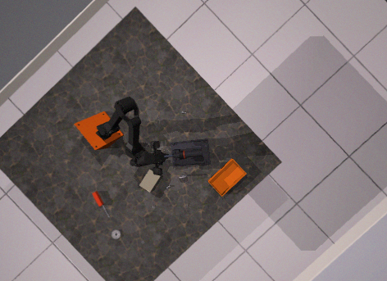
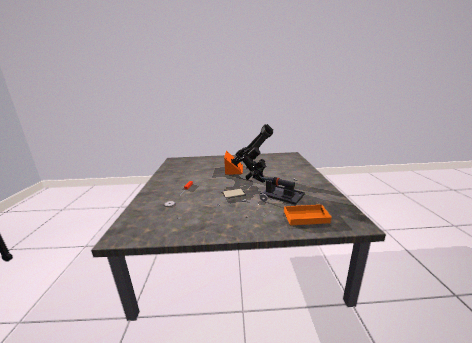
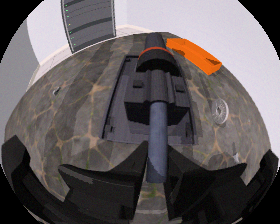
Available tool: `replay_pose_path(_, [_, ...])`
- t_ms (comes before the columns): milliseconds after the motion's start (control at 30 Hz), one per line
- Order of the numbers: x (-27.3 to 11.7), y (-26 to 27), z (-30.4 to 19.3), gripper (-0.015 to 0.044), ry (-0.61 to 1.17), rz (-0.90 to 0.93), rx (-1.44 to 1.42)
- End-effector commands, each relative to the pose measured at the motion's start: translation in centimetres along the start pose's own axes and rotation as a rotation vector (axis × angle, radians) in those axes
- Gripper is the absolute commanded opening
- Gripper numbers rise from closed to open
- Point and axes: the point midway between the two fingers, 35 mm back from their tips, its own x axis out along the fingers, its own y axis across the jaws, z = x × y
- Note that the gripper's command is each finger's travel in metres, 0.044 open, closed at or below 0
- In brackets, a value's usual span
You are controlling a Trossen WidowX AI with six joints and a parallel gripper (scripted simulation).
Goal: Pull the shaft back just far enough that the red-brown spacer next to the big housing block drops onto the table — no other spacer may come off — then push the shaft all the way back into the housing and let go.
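Note:
The blue-grey shaft (image 3: 158,131) runs from between my fingertips into the near dark bearing block. My gripper (image 1: 165,156) (image 3: 153,145) is shut on the shaft near its free end. The dark fixture base (image 1: 205,161) (image 3: 110,122) lies flat on the table. The red-brown spacer (image 1: 184,154) (image 2: 277,181) (image 3: 156,50) shows as a thin ring standing in line with the shaft, between black round parts beyond the near block. The far part of the shaft is hidden, and the other spacers cannot be told apart.
An orange tray (image 1: 222,188) (image 2: 307,221) (image 3: 211,67) stands beyond the fixture. A beige block (image 1: 149,181) (image 2: 234,193) lies beside the gripper. A red-handled screwdriver (image 1: 97,198) (image 2: 188,185) and a pale ring (image 1: 112,237) lie farther off. A grey disc (image 3: 220,119) stands beside the fixture.

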Motion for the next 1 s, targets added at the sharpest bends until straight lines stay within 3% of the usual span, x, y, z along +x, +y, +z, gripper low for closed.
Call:
replay_pose_path(0, [-0.08,0.03,-0.07,0.0,0.0,0.003,-0.002])
replay_pose_path(967, [-0.32,0.03,-0.31,0.0,0.0,0.003,-0.002])
